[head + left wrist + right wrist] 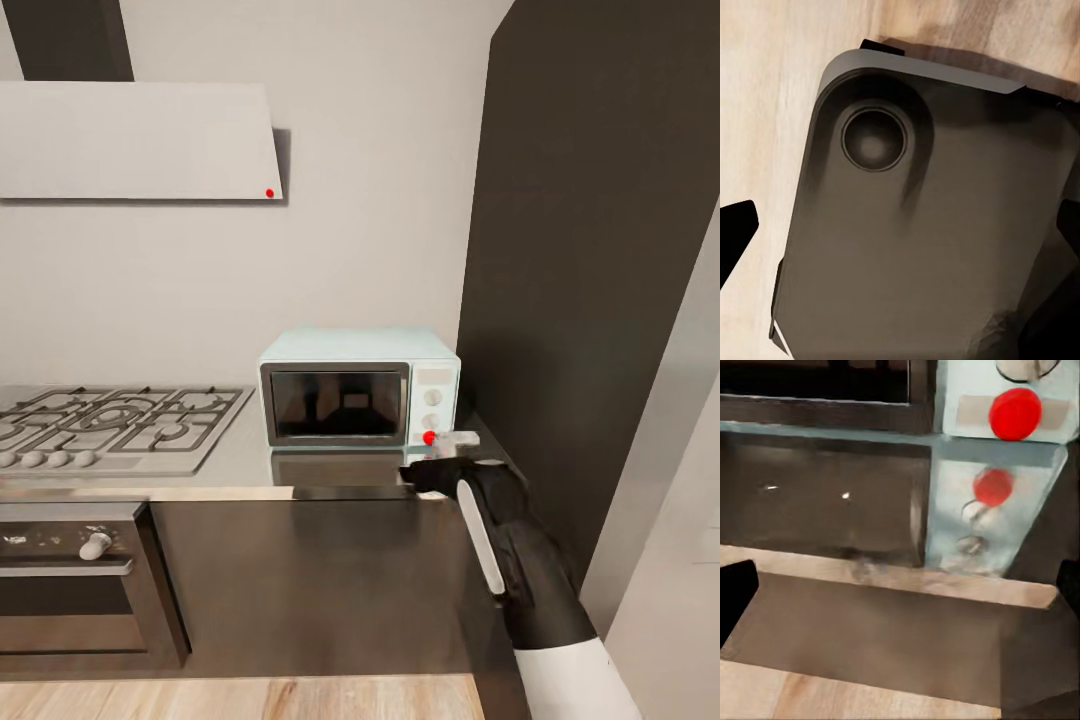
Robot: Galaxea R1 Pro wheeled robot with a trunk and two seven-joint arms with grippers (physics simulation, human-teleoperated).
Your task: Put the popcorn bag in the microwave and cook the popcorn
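The mint-blue microwave [360, 388] stands on the glossy grey countertop [250, 468] with its dark glass door closed. A red round light [429, 437] glows low on its white panel, under two knobs. My right gripper [447, 450] hovers at the counter's front edge just in front of that light [1015, 413], which it faces. Its dark fingertips [735, 594] sit wide apart, open and empty. The popcorn bag and the popcorn are hidden; only a faint pale patch shows behind the glass. My left gripper [900, 229] hangs open over my own dark base.
A steel gas hob [110, 425] lies left of the microwave under a flat white hood [140, 140]. A black oven [70, 585] sits below the hob. A tall dark cabinet [590, 250] rises close on the right. Wooden floor [240, 700] runs along the cabinet fronts.
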